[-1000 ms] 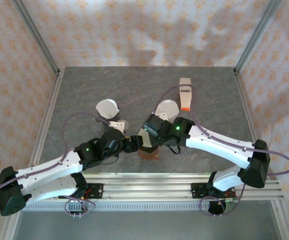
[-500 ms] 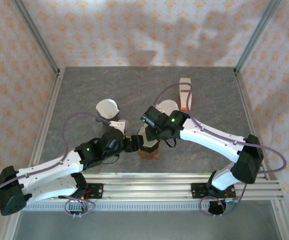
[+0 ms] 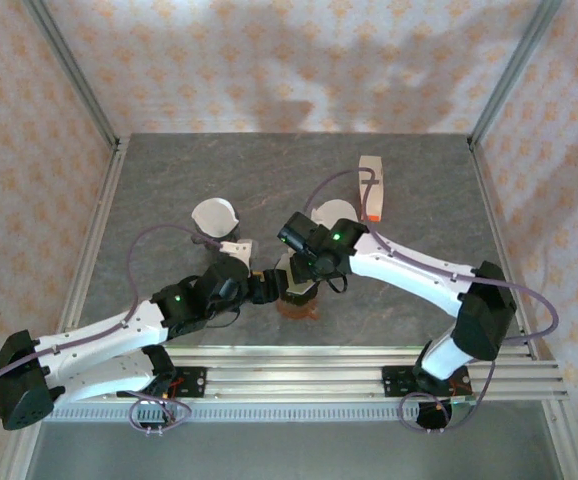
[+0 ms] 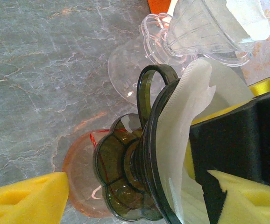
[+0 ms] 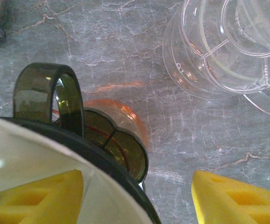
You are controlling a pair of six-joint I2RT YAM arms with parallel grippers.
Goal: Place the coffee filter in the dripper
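Observation:
A smoke-dark dripper [image 4: 125, 177] with a loop handle stands on an orange saucer [image 4: 76, 163] near the table's front middle [image 3: 297, 292]. A white paper coffee filter [image 4: 186, 107] sits inside it, its edge rising above the rim. My right gripper [image 5: 135, 196] is open and straddles the rim. Its left pad lies inside over the filter [image 5: 27, 154] and its right pad hangs outside above the table. My left gripper [image 4: 137, 196] is open around the dripper from the left. Its near finger [image 4: 27, 196] stands clear of the base.
Clear glass drippers [image 5: 228, 46] lie just behind the dark one, one holding a white filter [image 4: 238, 18]. Another white filter piece [image 3: 214, 215] lies at left. An orange-and-white box [image 3: 371, 188] lies at the back right. Metal frame posts edge the table.
The right arm has swung left and slightly back, carrying its gripper further over the dripper. Its jaws widened a little. The left arm has stayed put.

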